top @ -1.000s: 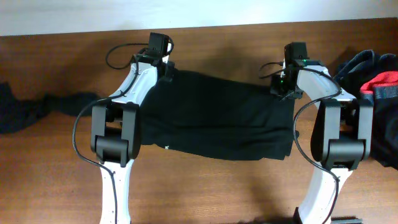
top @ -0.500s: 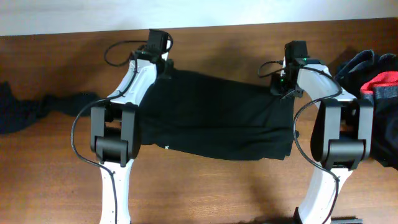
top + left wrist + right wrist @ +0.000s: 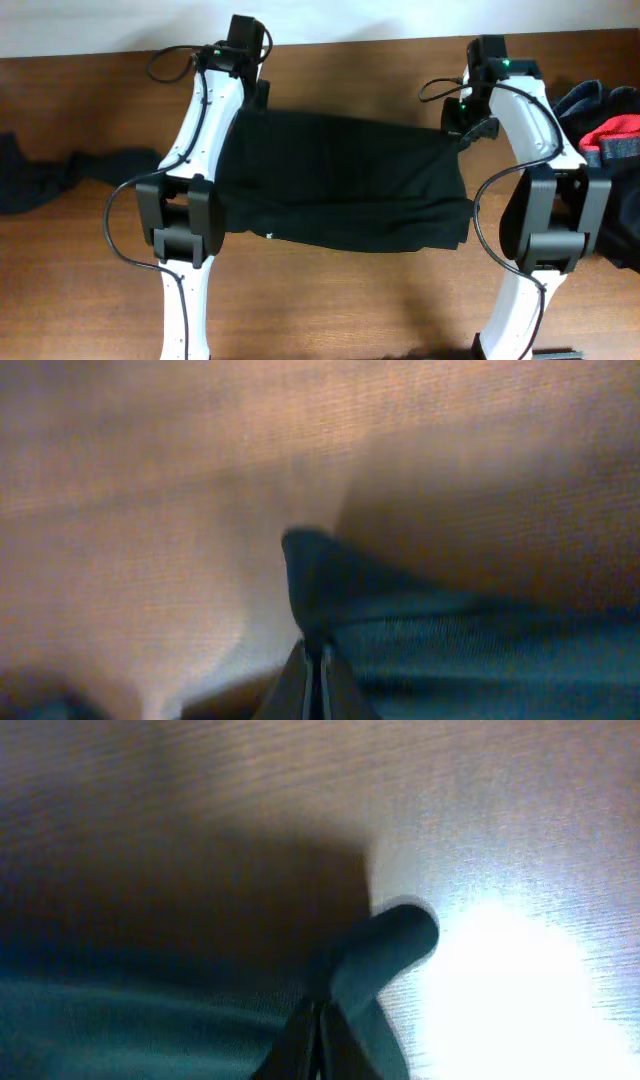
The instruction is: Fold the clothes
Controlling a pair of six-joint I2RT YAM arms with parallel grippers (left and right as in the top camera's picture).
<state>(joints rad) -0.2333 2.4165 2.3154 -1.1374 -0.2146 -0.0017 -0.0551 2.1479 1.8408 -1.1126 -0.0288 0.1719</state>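
Far left: dark blue cloth (image 3: pixel 55 178) crumpled on table (image 3: pixel 330 300), unfolded, no gripper near.

Left gripper (image 3: pixel 316 653) clenched on far-left corner of black garment (image 3: pixel 340 180).

Garment spread across table centre between both arms, near edge rumpled. Cannot tell whether already doubled once.

Right gripper (image 3: pixel 318 1011) pinches far-right corner, fingers closed on fabric.

Far right: heap of clothes (image 3: pixel 600 115), red piece among them, waiting.

Judgement: early stage. Two far corners held, fold not yet laid. Other pieces all remain.

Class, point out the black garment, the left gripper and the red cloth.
black garment (image 3: pixel 345 180), overhead view, middle of the cloth.
left gripper (image 3: pixel 313 656), left wrist view, between its fingertips.
red cloth (image 3: pixel 616 133), overhead view, its bright upper part.
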